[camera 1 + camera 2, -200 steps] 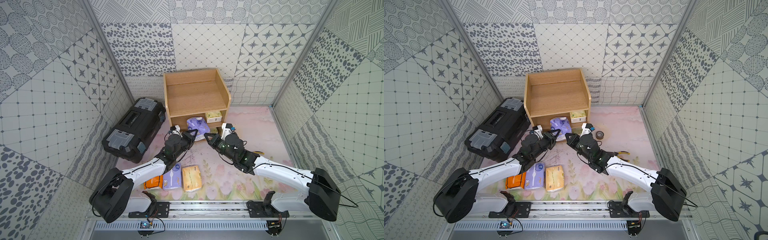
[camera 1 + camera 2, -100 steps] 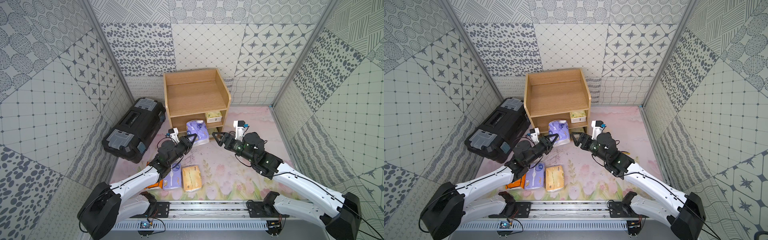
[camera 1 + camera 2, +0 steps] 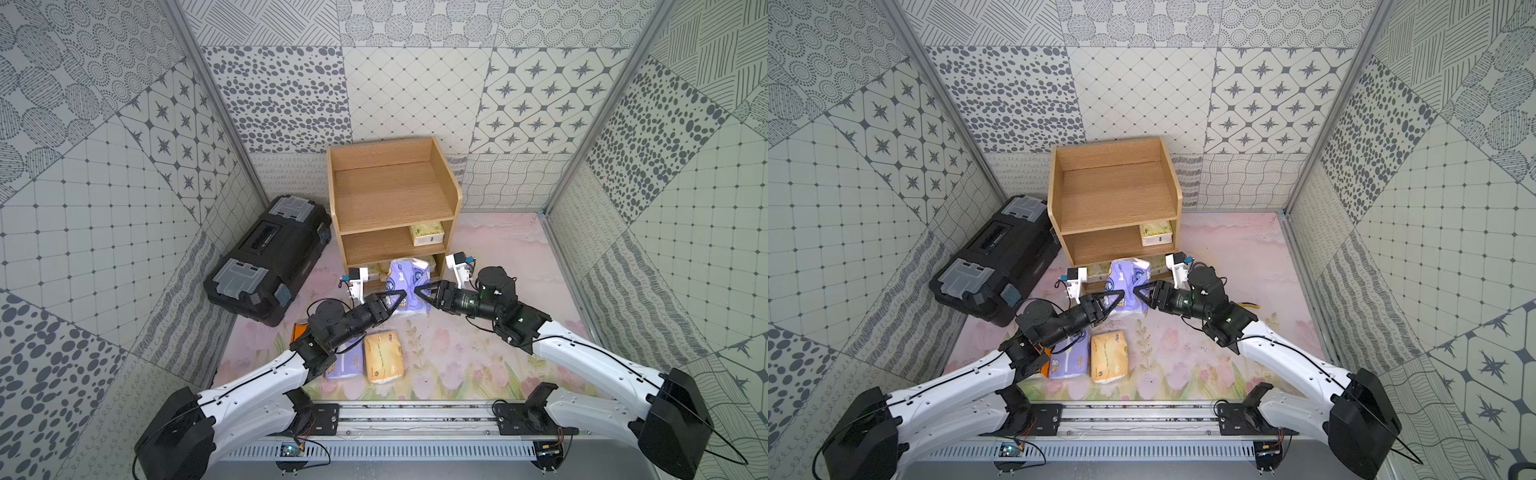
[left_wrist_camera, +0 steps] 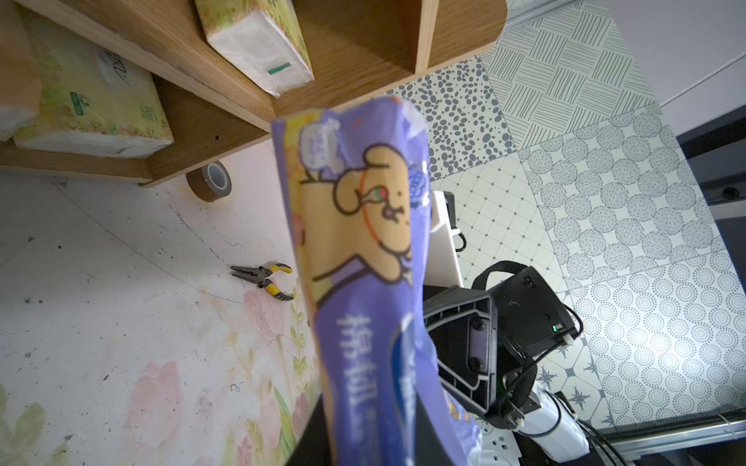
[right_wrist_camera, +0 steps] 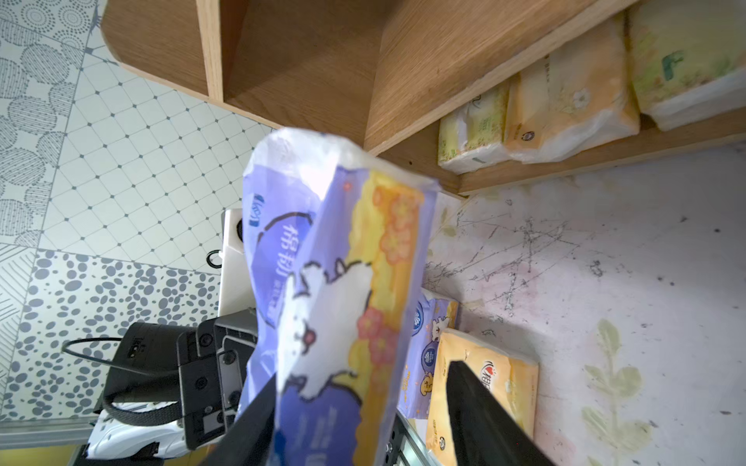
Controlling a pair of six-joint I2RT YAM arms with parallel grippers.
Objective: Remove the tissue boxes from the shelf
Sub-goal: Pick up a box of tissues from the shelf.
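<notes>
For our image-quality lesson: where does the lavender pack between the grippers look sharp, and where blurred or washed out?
In both top views the lavender pack is sharp and evenly lit; in the left wrist view it is soft, too near the lens, while the pliers are crisp; in the right wrist view it is also soft, its far end washed out white.

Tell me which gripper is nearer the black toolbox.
Left. The left gripper grips the lavender pack from the toolbox side; the right gripper is at its opposite side.
</notes>
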